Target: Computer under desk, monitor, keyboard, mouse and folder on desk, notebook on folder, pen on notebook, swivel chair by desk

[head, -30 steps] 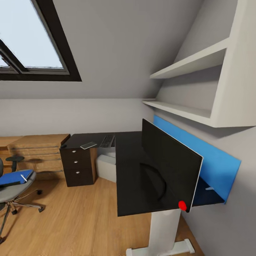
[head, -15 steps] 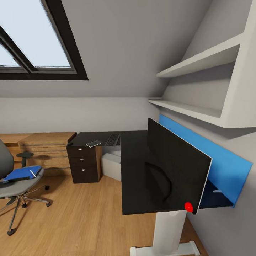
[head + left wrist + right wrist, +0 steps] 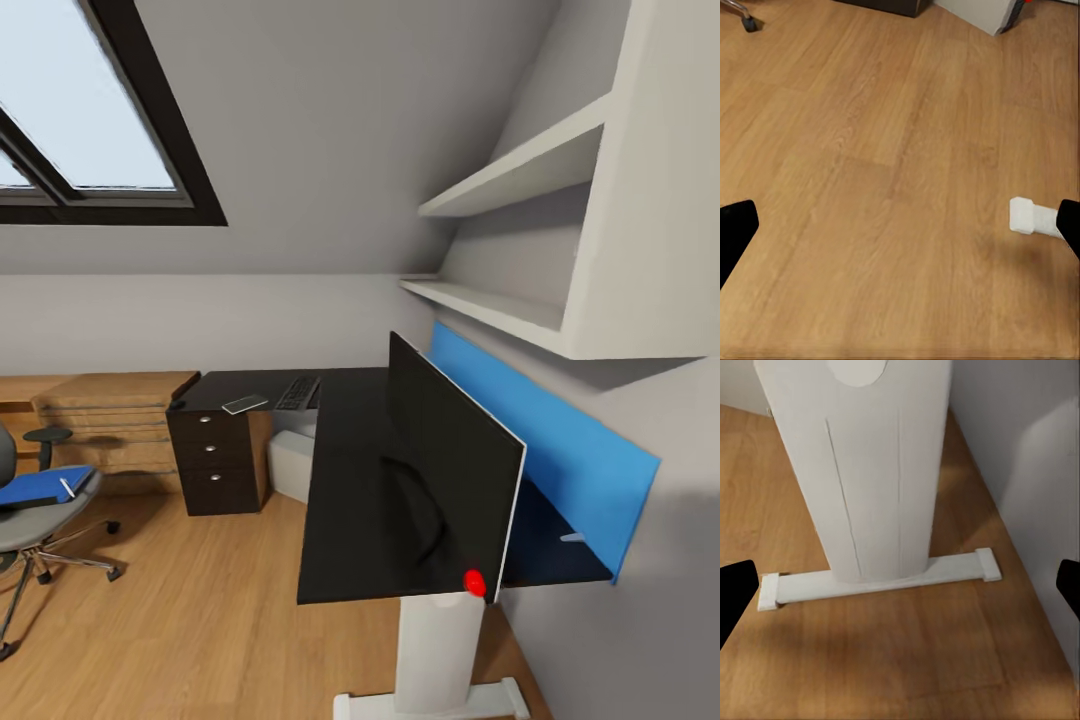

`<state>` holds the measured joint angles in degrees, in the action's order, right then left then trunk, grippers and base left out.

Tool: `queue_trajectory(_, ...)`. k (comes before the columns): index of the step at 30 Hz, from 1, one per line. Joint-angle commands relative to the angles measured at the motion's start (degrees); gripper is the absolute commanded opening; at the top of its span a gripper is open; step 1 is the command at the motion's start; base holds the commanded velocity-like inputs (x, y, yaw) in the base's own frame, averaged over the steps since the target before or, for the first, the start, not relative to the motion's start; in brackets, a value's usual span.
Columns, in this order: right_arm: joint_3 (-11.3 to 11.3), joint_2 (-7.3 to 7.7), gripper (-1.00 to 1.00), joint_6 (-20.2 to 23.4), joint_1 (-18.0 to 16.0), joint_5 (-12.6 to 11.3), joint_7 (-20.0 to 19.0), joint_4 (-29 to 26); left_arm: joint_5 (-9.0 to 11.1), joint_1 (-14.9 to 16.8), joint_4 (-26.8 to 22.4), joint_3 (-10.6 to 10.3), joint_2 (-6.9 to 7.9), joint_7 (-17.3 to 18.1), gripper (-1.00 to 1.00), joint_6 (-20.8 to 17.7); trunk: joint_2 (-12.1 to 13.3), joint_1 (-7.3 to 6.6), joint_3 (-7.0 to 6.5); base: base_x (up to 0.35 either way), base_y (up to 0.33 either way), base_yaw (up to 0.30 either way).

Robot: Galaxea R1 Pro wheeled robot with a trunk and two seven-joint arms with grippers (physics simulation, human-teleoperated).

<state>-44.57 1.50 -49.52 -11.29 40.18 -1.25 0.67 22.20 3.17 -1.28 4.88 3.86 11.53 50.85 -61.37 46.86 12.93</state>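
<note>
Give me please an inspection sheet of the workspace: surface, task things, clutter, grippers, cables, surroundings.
Surface: black desk, L-shaped, mostly bare.
Task things: monitor upright on desk; keyboard and notebook on the far desk wing; white computer under desk; blue folder with pen on chair, chair apart from desk. Mouse: too small to tell.
Clutter: nothing seen.
Grippers: left gripper open over bare floor; right gripper open, facing the white desk leg.
Cables: nothing seen.
Surroundings: skylight, wall shelves, blue wall panel, wooden chest.
</note>
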Motion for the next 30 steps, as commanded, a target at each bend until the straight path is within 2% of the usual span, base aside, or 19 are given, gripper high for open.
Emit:
queue_trajectory(1,-0.49,0.04,1.0,-0.03,-0.04,0.33,-0.12,0.05,0.2,0.05,0.05,0.44,0.0,0.6,1.0,-0.02,-0.05,0.0,0.08,0.0,-0.315,0.0)
queue_trajectory(6,-0.63,0.01,1.0,0.85,-0.06,0.23,-0.07,-0.53,0.21,0.04,0.05,0.41,0.03,0.57,1.0,-0.63,-0.05,0.0,0.08,0.0,-0.275,0.0)
queue_trajectory(10,-0.89,-0.47,1.0,0.97,-0.2,0.13,-0.13,-3.79,0.21,0.04,0.05,0.44,0.08,0.47,1.0,-0.77,-0.05,0.0,0.08,0.0,-0.073,0.0)
queue_trajectory(13,-0.89,-1.68,1.0,1.01,-0.32,0.1,-0.17,-8.15,0.21,0.02,0.05,0.51,0.09,0.44,1.0,-0.81,-0.05,0.0,0.08,0.0,-0.021,0.0)
queue_trajectory(15,-0.94,-4.25,1.0,1.9,-0.37,-0.17,-0.11,-16.62,0.21,0.02,0.05,0.55,0.09,0.43,1.0,-0.81,-0.05,0.0,0.08,0.0,-0.007,0.0)
queue_trajectory(16,-0.92,-4.93,1.0,2.48,-0.37,-0.33,-0.12,-18.51,0.21,0.01,0.05,0.55,0.09,0.41,1.0,-0.82,-0.05,0.0,0.08,0.0,-0.004,0.0)
queue_trajectory(19,-0.81,-8.99,1.0,9.4,-0.39,-1.5,-0.55,-29.88,0.21,0.03,0.05,0.56,0.09,0.36,1.0,-0.84,-0.05,0.0,0.08,0.0,-0.002,0.0)
queue_trajectory(20,-0.77,-9.55,1.0,10.78,-0.39,-1.62,-0.78,-31.65,0.21,0.02,0.05,0.56,0.07,0.36,1.0,-0.84,-0.05,0.0,0.08,0.0,0.0,0.0)
queue_trajectory(22,-0.61,-11.45,1.0,16.61,-0.39,-2.17,-3.44,-38.32,0.21,0.01,0.05,0.57,0.03,0.34,1.0,-1.27,-0.05,0.0,0.08,0.0,0.0,0.0)
queue_trajectory(25,-0.48,-11.5,1.0,23.9,-0.39,-4.18,-8.98,-46.21,0.21,0.01,0.05,0.52,0.01,0.38,1.0,-3.37,-0.05,0.0,0.08,0.0,0.0,0.0)
queue_trajectory(26,0.12,-11.5,1.0,28.34,-0.39,-7.1,-13.5,-51.46,0.21,0.04,0.05,0.5,0.01,0.35,1.0,-4.36,-0.05,0.0,0.08,0.0,0.0,0.0)
queue_trajectory(27,0.59,-11.5,1.0,29.2,-0.39,-7.81,-14.51,-52.71,0.21,0.03,0.05,0.49,0.01,0.35,1.0,-4.5,-0.05,0.0,0.08,0.0,0.0,0.0)
queue_trajectory(29,3.29,-11.5,1.0,32.1,-0.4,-10.22,-17.14,-57.54,0.21,0.03,0.05,0.49,-0.01,0.34,1.0,-4.88,-0.05,0.0,0.08,0.0,0.0,0.0)
queue_trajectory(30,3.95,-11.5,1.0,32.76,-0.4,-10.76,-17.54,-58.57,0.21,0.02,0.05,0.48,-0.03,0.34,1.0,-4.97,-0.05,0.0,0.08,0.0,0.0,0.0)
